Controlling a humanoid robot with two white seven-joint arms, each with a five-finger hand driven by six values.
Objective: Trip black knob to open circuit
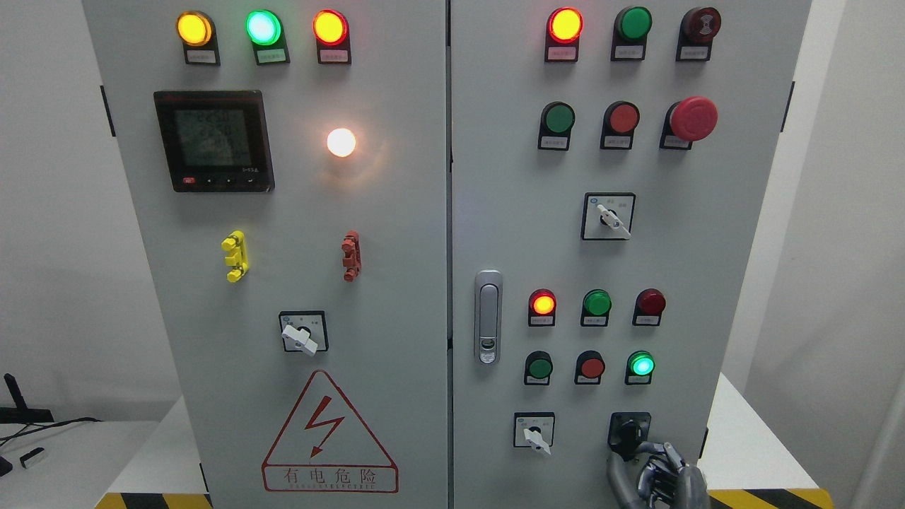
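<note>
The black knob [628, 433] is seen low on the right door of a grey electrical cabinet [396, 212], in a dark square plate at the bottom right of the control rows. It is set to the right of a white-handled selector switch [535, 433] and below a lit green button [641, 365]. The right hand [654, 474] is raised from the bottom edge of the picture, right of the middle, and is placed directly under and slightly right of the knob. Its metallic fingers [647, 452] are curled upward, and their tips are brought against the knob's lower edge; contact appears to be made, though whether the knob is fully gripped cannot be told. The palm is held below the plate, close to the door's surface. The left hand is not seen. On the left door, a meter display [213, 140] is mounted above a triangular warning sign [329, 435]. A door latch [488, 317] is fitted near the seam between the doors. The cabinet is stood on a white counter [756, 445].
</note>
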